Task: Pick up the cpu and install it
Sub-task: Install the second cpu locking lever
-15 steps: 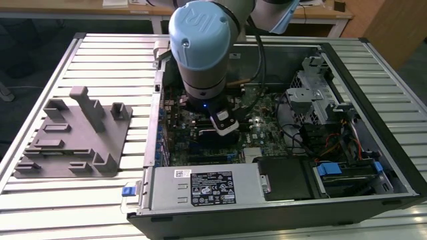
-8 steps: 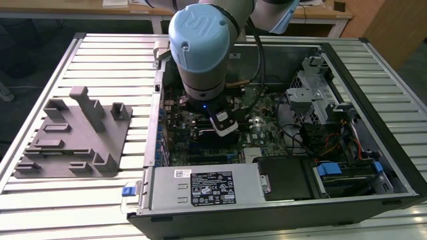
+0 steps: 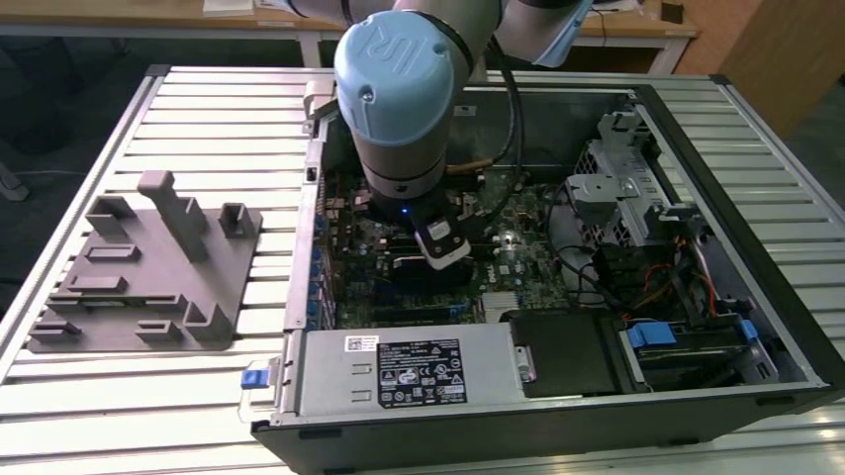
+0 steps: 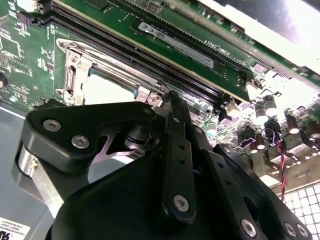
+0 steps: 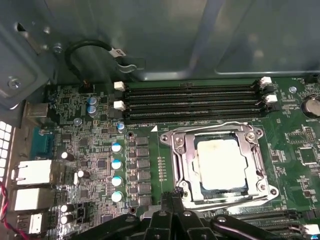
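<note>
Inside the open case on the slatted surface, the arm reaches down over the motherboard. Its fingers are pressed together, holding nothing (beside the socket frame). The cpu lies seated in that frame.

Slatted table under case, holder

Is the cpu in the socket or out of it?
In: the cpu lies flat inside the metal socket frame on the motherboard, in the first wrist view.
</note>
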